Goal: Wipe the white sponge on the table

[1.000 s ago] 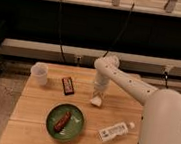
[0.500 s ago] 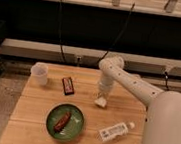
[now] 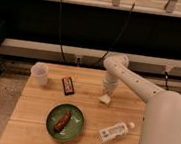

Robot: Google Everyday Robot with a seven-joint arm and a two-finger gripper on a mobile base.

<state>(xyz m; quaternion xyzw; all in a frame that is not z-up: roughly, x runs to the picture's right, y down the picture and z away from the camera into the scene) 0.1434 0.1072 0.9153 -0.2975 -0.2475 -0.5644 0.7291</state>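
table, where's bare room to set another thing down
Bare wood on the table left of the green plate, and between the dark bar and the white sponge. Crowded on the right: the end effector sits on the sponge, arm beside the bottle.

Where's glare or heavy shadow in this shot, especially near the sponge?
Camera view: the table is lit evenly and warmly, no glare patches; the gripper sits low on the white sponge toward the table's far edge, with no hard shadow around them; the arm reads bright; behind the table runs a dark band.
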